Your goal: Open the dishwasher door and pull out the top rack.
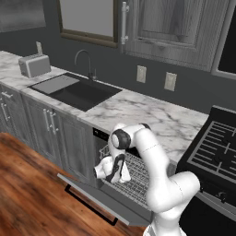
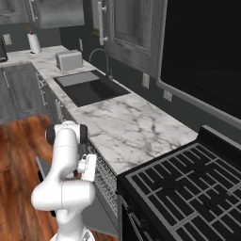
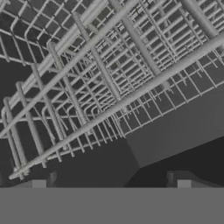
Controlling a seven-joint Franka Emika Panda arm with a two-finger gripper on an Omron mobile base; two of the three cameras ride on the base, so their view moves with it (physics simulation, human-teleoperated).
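Observation:
The dishwasher door [image 1: 94,196] is swung down almost flat, its black bar handle [image 1: 87,205] facing the floor. Above it, the top rack [image 1: 136,177], a white wire grid, sticks partly out of the opening under the counter. My gripper [image 1: 110,174] hangs just over the rack's front left part. In the hand view the rack [image 3: 109,78] lies close below, its front rail running diagonally, with the door's grey inner face [image 3: 175,131] beyond. My gripper [image 3: 111,186] is open, its fingertips [image 3: 39,183] wide apart with nothing between them. From the right, the gripper [image 2: 87,167] sits beside the rack [image 2: 107,179].
A marble counter [image 1: 152,115] runs above the dishwasher, with a black sink [image 1: 80,92], a faucet [image 1: 85,60] and a toaster [image 1: 34,64] to the left. The black stove [image 1: 216,147] stands to the right. Grey cabinet doors [image 1: 48,129] sit left of the opening, above the wood floor [image 1: 27,198].

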